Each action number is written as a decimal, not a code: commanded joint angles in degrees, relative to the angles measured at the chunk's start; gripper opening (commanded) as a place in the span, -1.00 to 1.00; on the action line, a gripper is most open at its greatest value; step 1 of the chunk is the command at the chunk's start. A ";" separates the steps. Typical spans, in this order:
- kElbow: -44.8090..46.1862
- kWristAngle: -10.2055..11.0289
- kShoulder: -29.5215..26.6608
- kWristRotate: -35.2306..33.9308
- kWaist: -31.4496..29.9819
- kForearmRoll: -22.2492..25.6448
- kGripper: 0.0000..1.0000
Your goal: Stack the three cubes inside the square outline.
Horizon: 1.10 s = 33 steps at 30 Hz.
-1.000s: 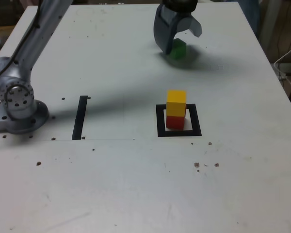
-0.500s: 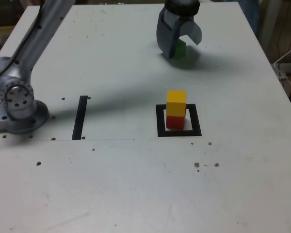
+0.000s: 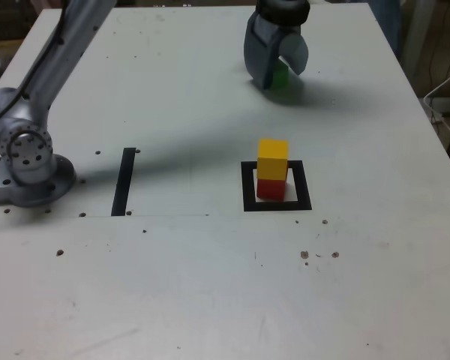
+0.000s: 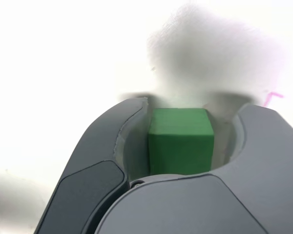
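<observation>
The green cube [image 3: 282, 74] sits on the table at the back, between the jaws of my gripper [image 3: 276, 79], which comes down over it. In the wrist view the green cube [image 4: 180, 141] fills most of the space inside the gripper [image 4: 193, 105]. The jaws stand narrow around it, with a thin gap still showing on one side. Nearer the front, the yellow cube [image 3: 273, 158] rests on the red cube [image 3: 269, 188] inside the square outline [image 3: 248, 187].
A straight black strip [image 3: 124, 181] lies on the table toward the exterior view's left. The arm's base [image 3: 30, 161] stands at the left edge, and its link reaches across the back. Small dark specks dot the front of the table.
The jaws have narrowed from wide open to close around the green cube. The gripper has hardly moved otherwise, and the cube stays on the table.
</observation>
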 commanded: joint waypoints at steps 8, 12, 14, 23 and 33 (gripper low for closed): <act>-0.11 -0.05 -0.94 0.34 -0.41 -0.82 -0.63; -0.11 -0.23 -0.94 0.42 -0.48 -0.61 -0.69; -0.08 -0.29 -0.91 0.50 -0.50 -0.62 -0.76; 0.08 1.01 -2.81 1.41 -1.31 -0.52 -0.93; 2.91 5.07 -12.70 4.14 -9.65 7.10 -1.00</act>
